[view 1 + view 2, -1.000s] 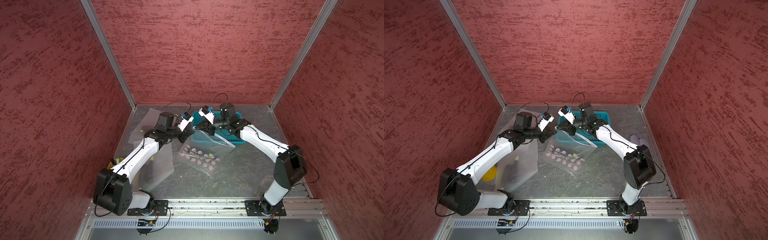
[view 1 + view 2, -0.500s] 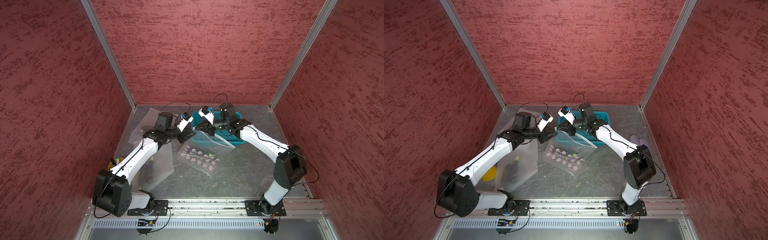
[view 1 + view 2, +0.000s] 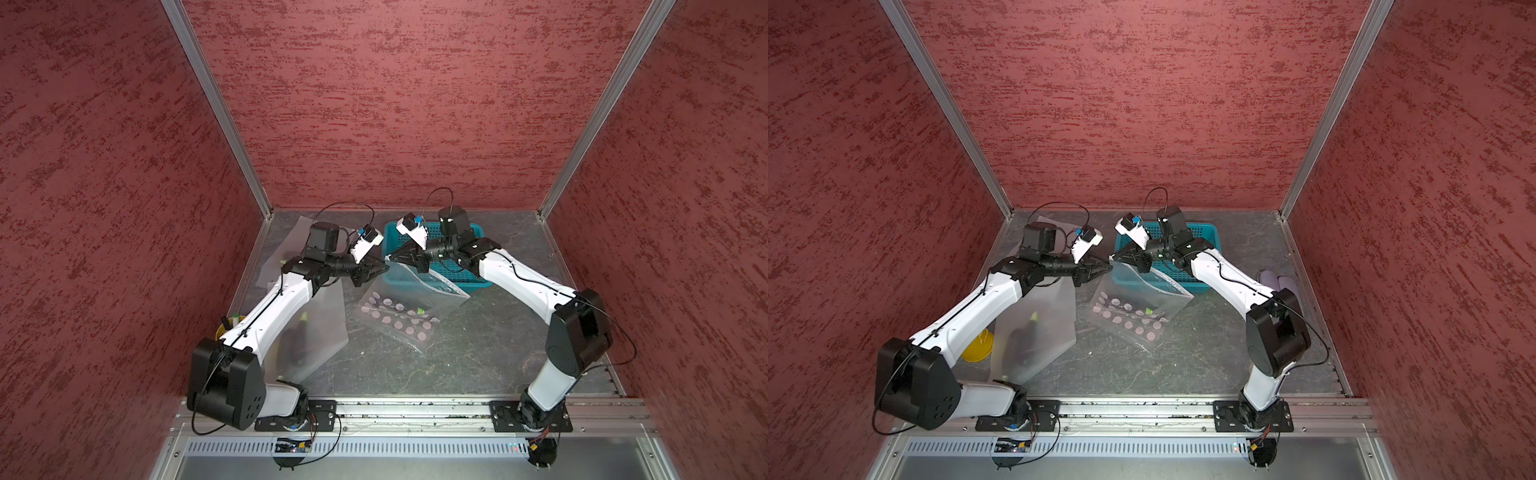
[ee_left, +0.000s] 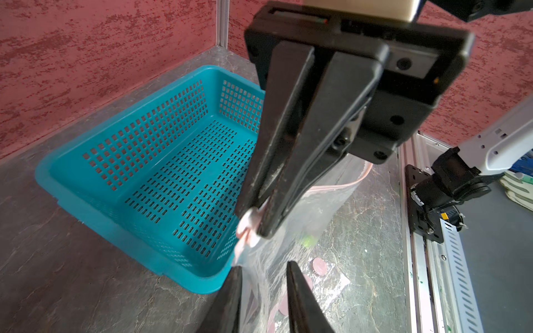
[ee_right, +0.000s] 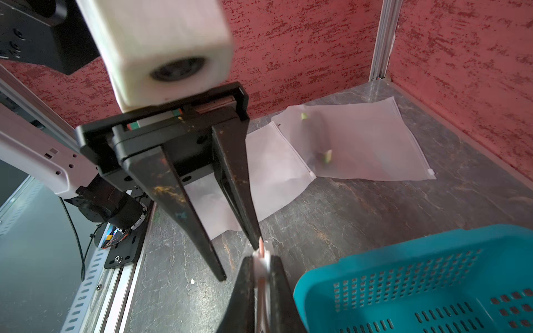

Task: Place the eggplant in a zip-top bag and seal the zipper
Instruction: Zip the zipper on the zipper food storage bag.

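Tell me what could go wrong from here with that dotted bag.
Only the right gripper pinches the dotted bag, at one corner; the left gripper is open beside it. A slip would drop the bag.
The bag hangs close by the teal basket; pulling sideways might snag it on the rim.
Whether the zipper is fully closed does not show, so it may stay unsealed.

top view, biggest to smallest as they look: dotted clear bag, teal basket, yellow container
1. dotted clear bag and teal basket: about alike, and the basket is partly hidden, so not ranked apart
2. yellow container: clearly smallest, though partly hidden too
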`<state>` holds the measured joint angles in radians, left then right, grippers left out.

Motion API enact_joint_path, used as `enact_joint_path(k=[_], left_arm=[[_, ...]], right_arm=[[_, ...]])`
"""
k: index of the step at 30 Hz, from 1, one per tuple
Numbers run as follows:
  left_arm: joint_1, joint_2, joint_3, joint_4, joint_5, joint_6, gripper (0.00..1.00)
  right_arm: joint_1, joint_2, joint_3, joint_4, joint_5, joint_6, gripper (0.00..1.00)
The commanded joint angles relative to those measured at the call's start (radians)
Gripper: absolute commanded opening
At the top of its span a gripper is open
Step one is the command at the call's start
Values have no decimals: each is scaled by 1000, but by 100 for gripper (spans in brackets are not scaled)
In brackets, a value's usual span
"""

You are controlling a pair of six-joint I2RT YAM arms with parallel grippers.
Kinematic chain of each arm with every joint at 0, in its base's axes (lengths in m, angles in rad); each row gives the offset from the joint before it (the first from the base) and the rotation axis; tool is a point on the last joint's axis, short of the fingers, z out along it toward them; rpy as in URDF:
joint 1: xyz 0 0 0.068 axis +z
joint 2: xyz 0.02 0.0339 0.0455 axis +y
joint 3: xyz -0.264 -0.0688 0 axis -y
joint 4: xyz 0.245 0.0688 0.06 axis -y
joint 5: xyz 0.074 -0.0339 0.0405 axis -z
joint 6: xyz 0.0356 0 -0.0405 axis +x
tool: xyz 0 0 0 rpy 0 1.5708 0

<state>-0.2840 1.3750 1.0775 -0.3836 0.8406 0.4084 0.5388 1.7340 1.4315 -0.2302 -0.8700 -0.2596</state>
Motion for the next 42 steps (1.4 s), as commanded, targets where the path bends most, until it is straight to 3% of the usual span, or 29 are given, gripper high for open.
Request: enact_joint_path(k=[1,11,19,20,22,24,30,34,42], left_arm=[[8,12,32,-14,53,43,28],[17,39,58,-31,80,59,13],[25,57,72,-70,52,75,11],[26,59,70,-73,48,76,15],[28,62,65,-75,37,75,32],[28,61,62,-71,39,76,39],[29,71,72,-61,51,80,41],[28,97,91,-67,82,85,36],[29,107,98,-80,91,95,12]], right_arm=[[4,22,40,-27,-28,-13,6],[5,25,44,-46,-33,-23,7],[4,21,42,-52,-41,-30,7],[4,19,43,-52,-42,-31,7],[4,18,40,-51,-42,-31,7],[4,16,41,-52,-45,-31,7],[5,24,45,-57,-52,-30,7],[4,25,44,-58,-54,-29,7],[5,26,44,-70,-53,-35,7]])
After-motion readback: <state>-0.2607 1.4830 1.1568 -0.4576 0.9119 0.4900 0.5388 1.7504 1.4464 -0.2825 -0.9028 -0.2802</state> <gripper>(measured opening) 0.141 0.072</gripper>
